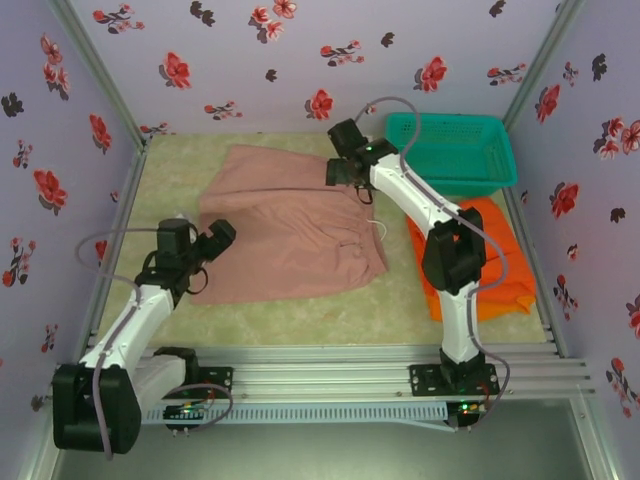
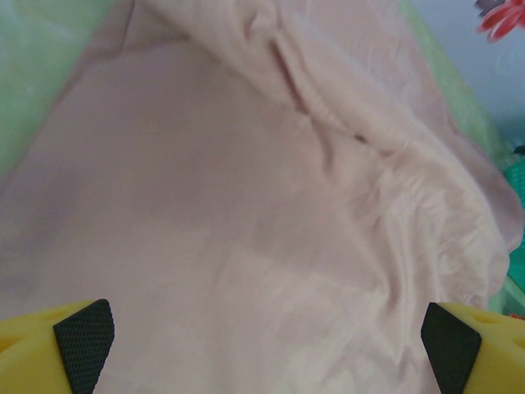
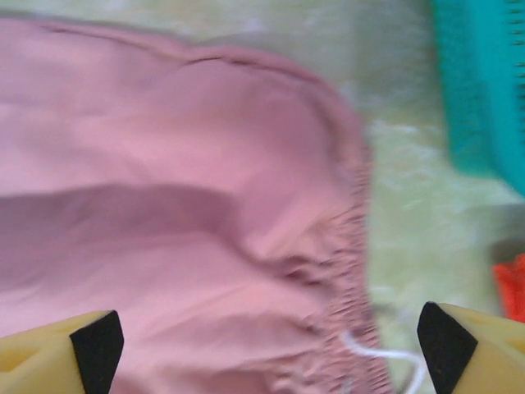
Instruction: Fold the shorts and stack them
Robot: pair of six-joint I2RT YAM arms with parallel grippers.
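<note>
The bench (image 1: 300,322) has a pale, marbled green-beige top. The pink-beige shorts (image 1: 290,235) lie spread and rumpled across its middle, reaching nearly to the far edge, with the gathered waistband and white drawstring (image 1: 375,228) turned toward the right edge. In the far right corner sits a teal mesh basket (image 1: 450,117), and just in front of it, along the right edge, orange shorts (image 1: 508,275) lie in a flat pile.

Teal plastic mesh basket (image 1: 478,183) at far right corner of pale marbled tabletop (image 1: 300,320); lilac floral-print walls (image 1: 300,60) surround.
</note>
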